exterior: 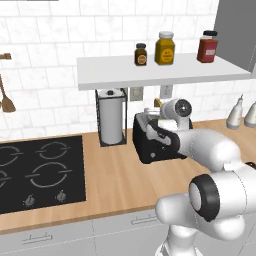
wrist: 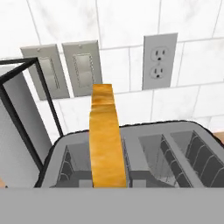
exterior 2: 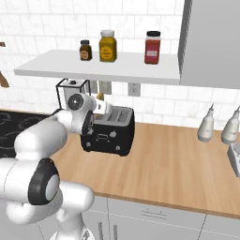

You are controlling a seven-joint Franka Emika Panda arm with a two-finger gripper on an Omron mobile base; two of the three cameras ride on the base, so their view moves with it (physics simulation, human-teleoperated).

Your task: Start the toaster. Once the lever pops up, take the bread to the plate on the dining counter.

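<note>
The light-wood countertop (exterior: 115,185) along the tiled wall carries the black cooktop (exterior: 40,172) at nine o'clock of the left base view, the wire-framed paper-towel roll (exterior: 111,117) toward eleven, and the glossy black toaster (exterior 2: 108,131) just right of the roll, near the centre. Judging from these views, the toasting part is likely over and the carrying part is just starting: the bread (wrist: 106,140) still sits in the toaster with its upper part sticking up in the hand view, a tall tan-edged slice rising from six o'clock up to the centre, in line with the left slot, while the right slot beside it lies bare. Neither the plate nor the dining counter can be seen from here, so the lift clear, the trip there and the set-down all appear to be left. The tool (exterior 2: 104,108) sits over the toaster's top at its left end, its jaws pressed nearly together and apparently pinching the bread, though the contact itself is hidden from the camera.
</note>
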